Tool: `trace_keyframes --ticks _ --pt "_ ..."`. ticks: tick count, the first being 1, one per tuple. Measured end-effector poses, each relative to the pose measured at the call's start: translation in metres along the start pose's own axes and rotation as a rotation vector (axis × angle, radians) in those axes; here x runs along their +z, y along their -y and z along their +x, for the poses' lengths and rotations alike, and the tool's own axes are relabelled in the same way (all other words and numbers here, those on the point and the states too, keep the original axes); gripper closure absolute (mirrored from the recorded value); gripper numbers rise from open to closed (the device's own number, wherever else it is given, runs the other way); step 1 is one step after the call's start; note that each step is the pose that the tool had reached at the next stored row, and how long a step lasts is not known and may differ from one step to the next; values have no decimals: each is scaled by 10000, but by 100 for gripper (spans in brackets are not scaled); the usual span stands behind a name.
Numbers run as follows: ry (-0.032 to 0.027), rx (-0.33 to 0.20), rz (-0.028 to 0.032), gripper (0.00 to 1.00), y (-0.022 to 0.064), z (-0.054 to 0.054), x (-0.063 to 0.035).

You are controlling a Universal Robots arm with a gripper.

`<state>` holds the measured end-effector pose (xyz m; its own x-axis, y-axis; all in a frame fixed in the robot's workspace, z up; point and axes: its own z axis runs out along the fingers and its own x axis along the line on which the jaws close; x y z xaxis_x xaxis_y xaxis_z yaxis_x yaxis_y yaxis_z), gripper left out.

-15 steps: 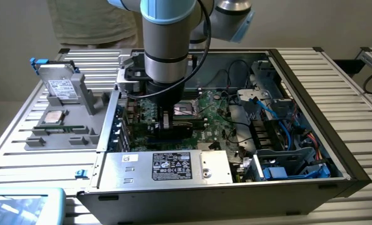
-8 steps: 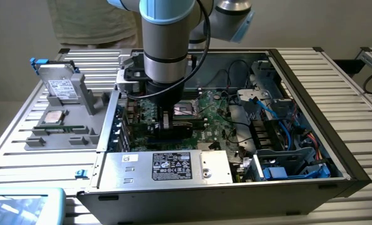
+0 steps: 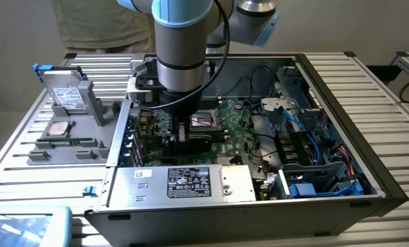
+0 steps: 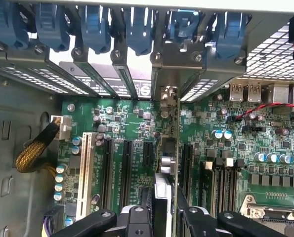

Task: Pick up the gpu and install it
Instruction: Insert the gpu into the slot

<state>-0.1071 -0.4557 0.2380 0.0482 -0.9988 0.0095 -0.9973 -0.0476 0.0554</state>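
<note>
While the arm is reaching down into the open computer case (image 3: 369,170) in the exterior view, the gripper (image 3: 184,135) is holding the gpu (image 3: 182,133) upright just above the motherboard (image 3: 239,128): install step, pickup done. In the wrist view the fingers (image 4: 137,219) are clamping partway closed on the gpu (image 4: 167,163), edge-on over an expansion slot (image 4: 147,154). Next move, I judge, needs the card's edge lined up with the slot and its bracket with the rear opening, then a straight push down.

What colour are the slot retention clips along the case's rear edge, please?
Blue; the retention clips show best in the wrist view.
</note>
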Motion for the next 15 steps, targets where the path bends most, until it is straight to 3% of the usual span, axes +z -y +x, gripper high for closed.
trace_keyframes --ticks 2,15 --pt "-5 5 23 71 -8 -1 3" --pt "-7 3 30 71 -10 0 8"
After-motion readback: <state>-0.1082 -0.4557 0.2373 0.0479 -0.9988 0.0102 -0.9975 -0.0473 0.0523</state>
